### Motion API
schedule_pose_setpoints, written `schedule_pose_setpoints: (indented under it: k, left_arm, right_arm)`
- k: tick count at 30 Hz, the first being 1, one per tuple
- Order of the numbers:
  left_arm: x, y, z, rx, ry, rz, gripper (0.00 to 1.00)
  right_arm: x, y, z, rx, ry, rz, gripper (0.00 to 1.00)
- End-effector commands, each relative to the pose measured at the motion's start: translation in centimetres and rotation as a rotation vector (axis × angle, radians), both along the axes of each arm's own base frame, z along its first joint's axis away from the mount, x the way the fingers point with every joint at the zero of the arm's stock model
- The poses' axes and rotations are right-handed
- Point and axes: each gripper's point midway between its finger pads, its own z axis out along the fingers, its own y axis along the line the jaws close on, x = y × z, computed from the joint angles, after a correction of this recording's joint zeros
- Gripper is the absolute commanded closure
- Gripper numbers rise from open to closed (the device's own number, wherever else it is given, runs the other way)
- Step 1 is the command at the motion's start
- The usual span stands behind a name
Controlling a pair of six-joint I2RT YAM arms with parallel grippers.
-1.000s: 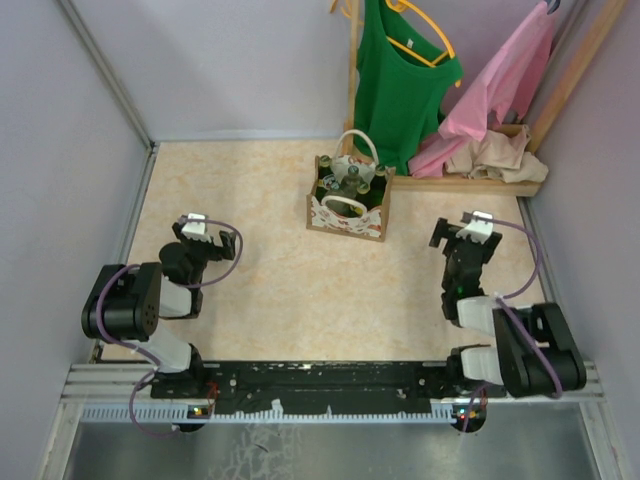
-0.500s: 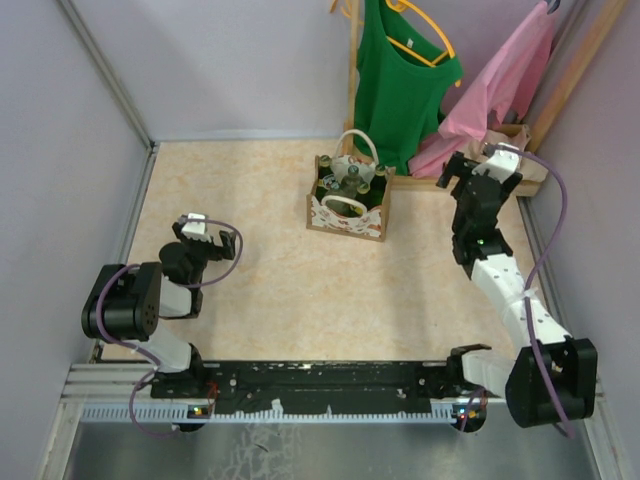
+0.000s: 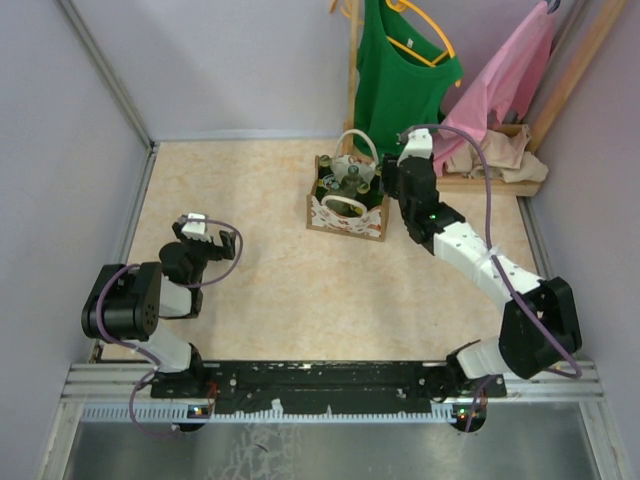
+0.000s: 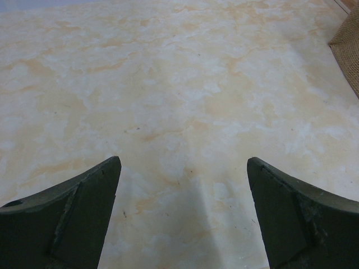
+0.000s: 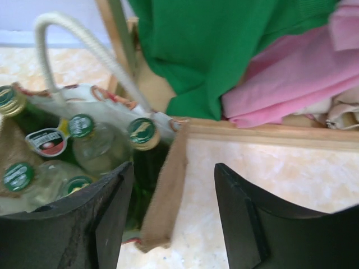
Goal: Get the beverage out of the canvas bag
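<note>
The canvas bag (image 3: pixel 348 212) stands at the back middle of the table, tan with a white lace front and white loop handles (image 5: pixel 67 39). Inside it stand several beverage bottles (image 3: pixel 352 183) with green caps, one gold-rimmed cap (image 5: pixel 141 132) nearest the bag's right wall (image 5: pixel 165 196). My right gripper (image 3: pixel 392 182) hovers at the bag's right edge. In the right wrist view it (image 5: pixel 174 185) is open, one finger over the bottles and the other over the table, the wall between them untouched. My left gripper (image 3: pixel 205 230) rests open at the near left, over bare tabletop (image 4: pixel 182 162).
A wooden clothes rack base (image 3: pixel 470 182) sits just right of the bag, with a green top (image 3: pixel 400 70) and pink garment (image 3: pixel 500 85) hanging over it and cloth piled in it. Purple walls close in the table on three sides.
My right arm has swung from the near right out and leftward to the bag's right edge, and its jaws have narrowed. The left arm has not moved.
</note>
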Motion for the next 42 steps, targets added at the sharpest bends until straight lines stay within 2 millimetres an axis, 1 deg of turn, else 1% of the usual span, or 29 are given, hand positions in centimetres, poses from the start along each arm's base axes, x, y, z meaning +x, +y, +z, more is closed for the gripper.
schedule_pose_setpoints:
  k: [1,5,8,11,16,25,29,36,42]
  left_arm:
    - [0.4,-0.2,0.6,0.005,-0.021,-0.004,0.00]
    - [0.4,-0.2,0.6,0.006,-0.022,-0.005,0.00]
    - [0.3,-0.2,0.6,0.005,-0.020,-0.004,0.00]
    - [0.3,-0.2,0.6,0.005,-0.020,-0.004,0.00]
    - [0.4,-0.2,0.6,0.005,-0.022,-0.005,0.00]
    - [0.3,-0.2,0.6,0.006,-0.021,-0.005,0.00]
    - [0.4,-0.1,0.6,0.005,-0.021,-0.004,0.00]
    - [0.4,-0.2,0.6,0.006,-0.021,-0.004,0.00]
    - [0.4,-0.2,0.6,0.005,-0.021,-0.005,0.00]
  right_arm:
    - [0.8,3.5,3.0,0.013,-0.059,0.088,0.37]
    - [1.4,5.8,3.0,0.010,-0.056,0.142,0.30]
    - [1.9,6.8,2.9,0.005,-0.055,0.160,0.26]
    - [2.3,7.9,2.4,0.008,-0.037,0.189,0.23]
    - [2.3,9.3,1.2,0.005,-0.020,0.218,0.23]
    - [1.9,10.3,-1.9,0.001,0.032,0.235,0.24]
    - [1.9,10.4,-3.1,-0.014,0.048,0.226,0.25]
    - [2.1,10.1,-4.6,-0.029,0.066,0.202,0.28]
    - [1.8,9.4,-5.7,-0.034,0.076,0.173,0.31]
